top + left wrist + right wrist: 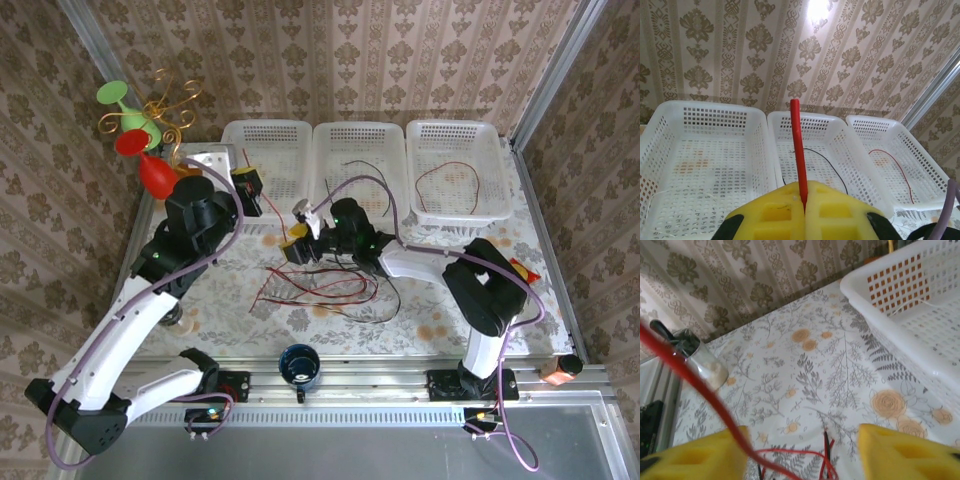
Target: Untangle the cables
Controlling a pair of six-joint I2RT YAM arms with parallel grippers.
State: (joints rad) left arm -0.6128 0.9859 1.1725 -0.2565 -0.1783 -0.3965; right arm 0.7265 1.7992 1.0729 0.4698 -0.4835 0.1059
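L gripper (804, 202) is pinching a red cable (798, 150) tight, facing three white baskets (771, 131). R gripper (802, 447) is hanging w/ pads spread just above the tangled cables (320, 287), btwn both arms on the floral tablecloth (805, 355).

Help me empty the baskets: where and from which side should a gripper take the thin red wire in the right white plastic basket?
Take the thin red wire at the crest of its arc, coming down from above. It lies flat in an open loop on the floor of the right white plastic basket, whose walls block a sideways approach.
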